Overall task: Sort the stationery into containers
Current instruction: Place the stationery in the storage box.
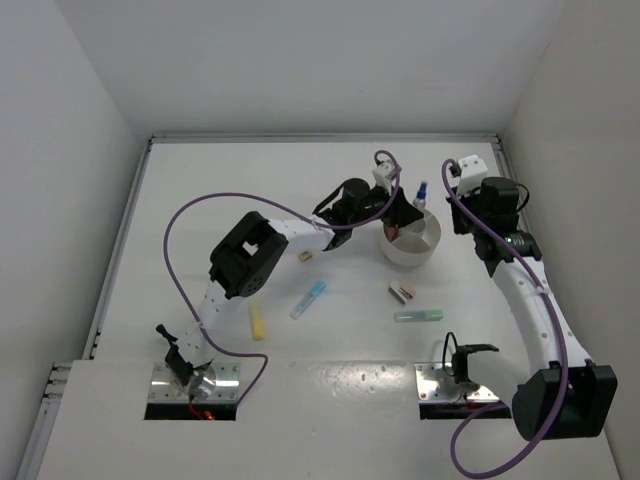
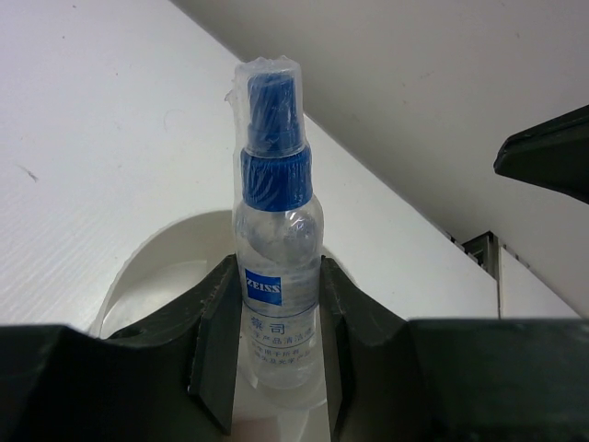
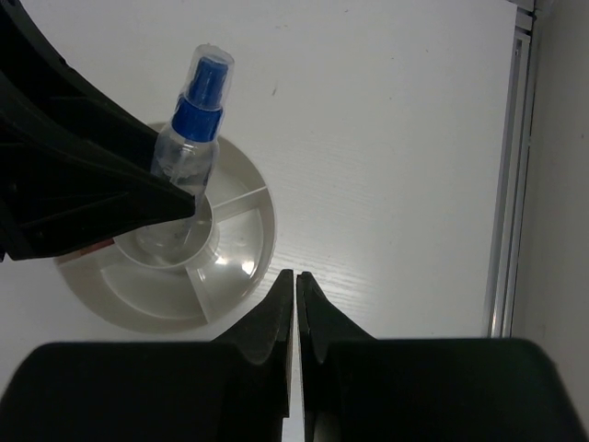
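Holding the clear blue-capped bottle (image 2: 276, 230) upright, your left gripper (image 2: 276, 354) has both fingers clamped on the lower body at the label. The bottle's base is at the round centre cup of the white dish (image 3: 138, 308). That dish stands toward the far right of the worktop, and you cannot tell whether the base touches the cup's floor.

Your right gripper (image 3: 295, 304) hangs just beside the dish, on the side toward the right edge, with its fingers pressed together on nothing.

Now the risks. The bottle is tall and the dish deep, so letting go with the base off the floor, or a little tilted, would likely tip it over the low wall. If one finger drags on the label as the jaws part, the bottle could go over, or the light dish could skid. The right gripper is close, so lifting the left arm out toward it risks a knock.

Waiting nearer the front edge are a blue stick (image 1: 308, 299), a yellow stick (image 1: 256, 322), a green stick (image 1: 418, 316), the pink and brown blocks (image 1: 401, 292) and a tan block (image 1: 305, 256).
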`<act>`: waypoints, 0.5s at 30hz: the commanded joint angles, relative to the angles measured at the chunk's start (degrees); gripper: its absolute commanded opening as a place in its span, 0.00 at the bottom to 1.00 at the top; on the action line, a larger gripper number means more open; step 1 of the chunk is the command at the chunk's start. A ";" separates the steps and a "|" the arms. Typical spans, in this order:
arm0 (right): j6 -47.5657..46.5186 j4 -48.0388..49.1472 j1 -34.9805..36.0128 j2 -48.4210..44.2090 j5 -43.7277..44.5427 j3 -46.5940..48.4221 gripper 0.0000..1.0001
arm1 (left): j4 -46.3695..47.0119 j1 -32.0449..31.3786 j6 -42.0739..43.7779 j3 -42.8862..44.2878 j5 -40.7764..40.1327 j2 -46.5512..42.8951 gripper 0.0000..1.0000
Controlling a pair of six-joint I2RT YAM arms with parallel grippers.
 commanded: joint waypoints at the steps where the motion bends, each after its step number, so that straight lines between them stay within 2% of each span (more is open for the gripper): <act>1: -0.07 2.55 0.39 -0.52 0.21 -0.06 0.04 | 0.35 -0.54 1.54 2.45 0.06 -0.11 0.37; 4: -0.07 2.55 0.39 -0.52 0.21 -0.06 0.04 | 0.35 -0.54 2.07 2.45 0.06 -0.11 0.47; 15: -0.07 2.55 0.39 -0.52 0.21 -0.06 0.05 | -1.50 -0.54 3.12 3.50 0.15 -0.63 0.49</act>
